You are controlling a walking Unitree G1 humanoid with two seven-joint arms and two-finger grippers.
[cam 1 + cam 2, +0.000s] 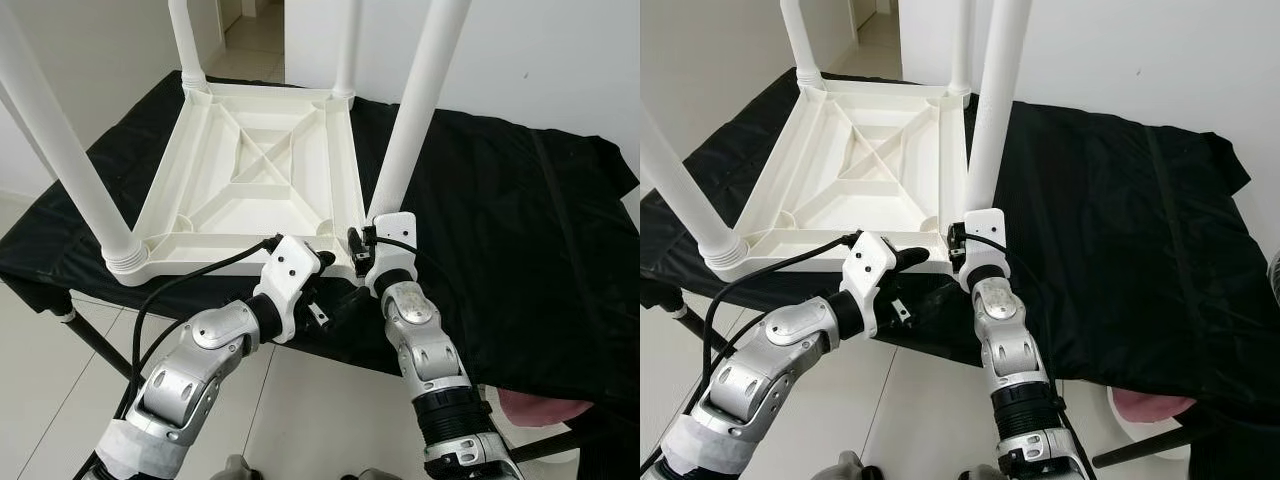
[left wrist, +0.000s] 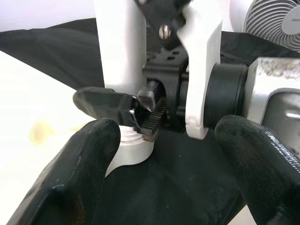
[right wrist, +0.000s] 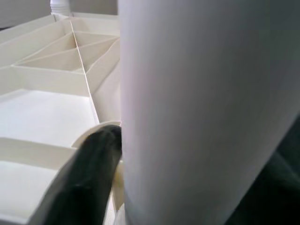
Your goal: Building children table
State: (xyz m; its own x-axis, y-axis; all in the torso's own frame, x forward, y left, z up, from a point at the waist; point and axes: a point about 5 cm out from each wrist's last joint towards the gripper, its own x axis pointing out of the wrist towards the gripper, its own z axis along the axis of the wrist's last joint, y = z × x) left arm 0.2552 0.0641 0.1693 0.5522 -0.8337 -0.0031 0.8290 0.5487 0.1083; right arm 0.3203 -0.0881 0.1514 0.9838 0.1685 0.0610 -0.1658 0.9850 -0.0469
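1. Children's table (image 1: 250,180), white plastic, lies upside down on the desk (image 1: 500,200), which is draped in black cloth; its four legs point up.
2. Its near right leg (image 1: 415,110) stands at the corner closest to the desk's near edge.
3. The right claw (image 3: 112,154) is at that leg's base, one black finger (image 3: 89,173) pressed against it.
4. The left claw (image 2: 164,164) hovers just beside the right wrist, fingers spread wide, holding nothing.
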